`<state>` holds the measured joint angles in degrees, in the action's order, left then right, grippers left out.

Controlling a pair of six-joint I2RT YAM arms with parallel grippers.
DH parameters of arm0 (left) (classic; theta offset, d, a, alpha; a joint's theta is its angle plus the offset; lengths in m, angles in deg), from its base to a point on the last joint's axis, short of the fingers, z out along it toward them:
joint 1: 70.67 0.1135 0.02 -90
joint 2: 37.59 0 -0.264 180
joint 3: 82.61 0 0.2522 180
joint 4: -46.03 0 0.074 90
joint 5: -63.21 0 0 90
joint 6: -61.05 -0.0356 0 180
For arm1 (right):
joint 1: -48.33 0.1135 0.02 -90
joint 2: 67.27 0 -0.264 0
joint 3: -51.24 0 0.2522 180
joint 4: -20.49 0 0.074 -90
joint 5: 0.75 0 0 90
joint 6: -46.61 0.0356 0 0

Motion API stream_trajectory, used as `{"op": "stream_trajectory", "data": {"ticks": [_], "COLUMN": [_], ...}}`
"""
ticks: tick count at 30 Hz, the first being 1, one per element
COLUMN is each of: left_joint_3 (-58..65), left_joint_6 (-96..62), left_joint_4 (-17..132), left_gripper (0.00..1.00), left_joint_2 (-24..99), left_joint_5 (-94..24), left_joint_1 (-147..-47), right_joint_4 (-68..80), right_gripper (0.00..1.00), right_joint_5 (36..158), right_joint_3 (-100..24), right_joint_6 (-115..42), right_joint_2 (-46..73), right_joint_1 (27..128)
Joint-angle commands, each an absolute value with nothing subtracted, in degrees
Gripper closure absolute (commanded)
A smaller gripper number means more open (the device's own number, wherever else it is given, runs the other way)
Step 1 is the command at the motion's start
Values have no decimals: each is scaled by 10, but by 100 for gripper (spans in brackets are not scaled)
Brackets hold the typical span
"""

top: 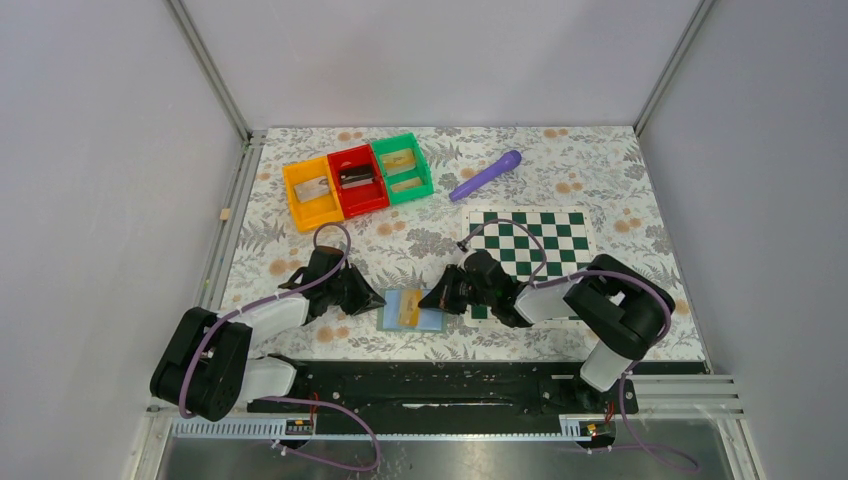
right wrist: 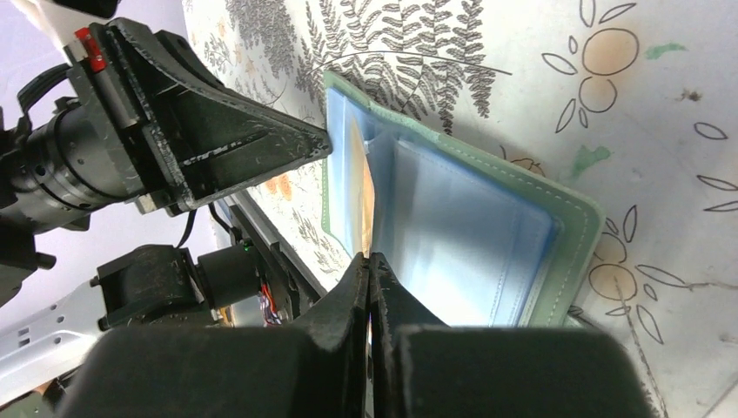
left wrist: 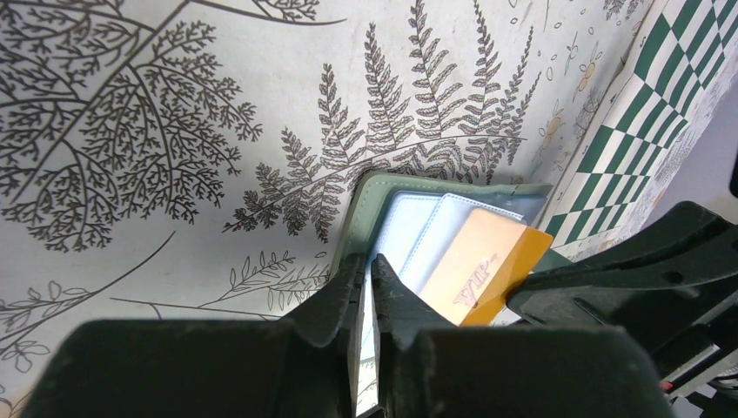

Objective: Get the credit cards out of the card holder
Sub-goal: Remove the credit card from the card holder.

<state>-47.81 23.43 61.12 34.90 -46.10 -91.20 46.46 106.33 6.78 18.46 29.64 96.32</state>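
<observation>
The card holder [top: 392, 314] lies spread open on the floral cloth near the front edge, its light-blue panels [right wrist: 461, 235] edged in green. A tan-gold credit card [left wrist: 481, 259] marked VIP sticks out of a pocket at a slant. My left gripper [left wrist: 366, 266] comes in from the left and is shut on the holder's left panel edge [left wrist: 358, 218]. My right gripper [right wrist: 369, 259] comes in from the right and is shut on the card's edge [right wrist: 366, 187]. In the top view, both grippers [top: 378, 298] [top: 428, 299] meet over the holder, with the card [top: 408, 308] between them.
A green-and-white chessboard [top: 540, 245] lies just right of the holder, under the right arm. At the back left stand orange [top: 312, 193], red [top: 357, 179] and green [top: 403, 167] bins. A purple tool [top: 486, 175] lies beside them. A metal rail [top: 450, 385] runs along the near edge.
</observation>
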Motion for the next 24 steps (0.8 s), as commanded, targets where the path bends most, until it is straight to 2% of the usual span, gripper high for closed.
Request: {"op": "stream_trajectory", "data": {"ticks": [1, 14, 24], "left_joint_3": [-496, -495, -473], "left_joint_6": [213, 214, 212], "left_joint_4": [667, 665, 681], "left_gripper": [91, 88, 80], "left_joint_2": [379, 381, 369], "left_joint_5": [-391, -397, -405], "left_joint_1": [-914, -914, -914], "right_joint_4": [447, 416, 379], "right_gripper": [100, 100, 100], "right_joint_5": [1060, 1047, 1029], "right_joint_3": [74, 96, 119], "right_joint_6": [155, 144, 143], "right_joint_2": [260, 219, 159], "right_joint_1": [957, 949, 946]}}
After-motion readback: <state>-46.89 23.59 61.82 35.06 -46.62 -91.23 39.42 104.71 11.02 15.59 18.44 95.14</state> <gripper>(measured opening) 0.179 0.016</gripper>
